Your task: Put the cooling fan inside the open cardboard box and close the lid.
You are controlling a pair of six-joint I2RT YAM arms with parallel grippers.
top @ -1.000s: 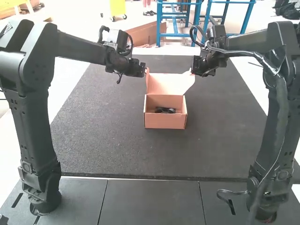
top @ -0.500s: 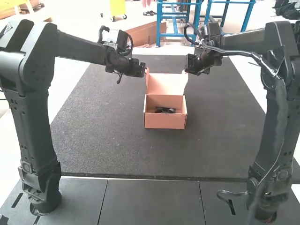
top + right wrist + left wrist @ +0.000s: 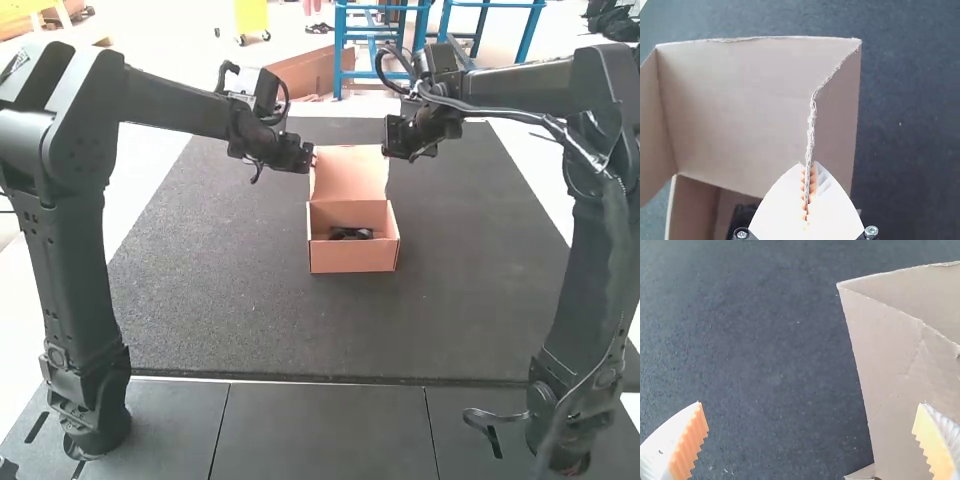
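A small cardboard box (image 3: 352, 252) stands in the middle of the black mat with its lid (image 3: 348, 175) upright at the far side. The black cooling fan (image 3: 352, 234) lies inside it. My right gripper (image 3: 396, 141) is at the lid's right top corner, shut on the edge of the lid's side flap (image 3: 832, 120); its own view shows the gripper (image 3: 807, 202) pinching the cardboard, with the lid panel (image 3: 740, 110) and a dark bit of fan (image 3: 742, 215) beyond. My left gripper (image 3: 302, 158) is open beside the lid's left edge (image 3: 900, 370), one fingertip (image 3: 687, 440) over bare mat.
The black mat (image 3: 200, 280) surrounds the box with free room on every side. Both arms reach in from the sides above the box's far edge.
My right gripper has moved left toward the box's middle, folding the lid's right flap inward. The left gripper has barely moved.
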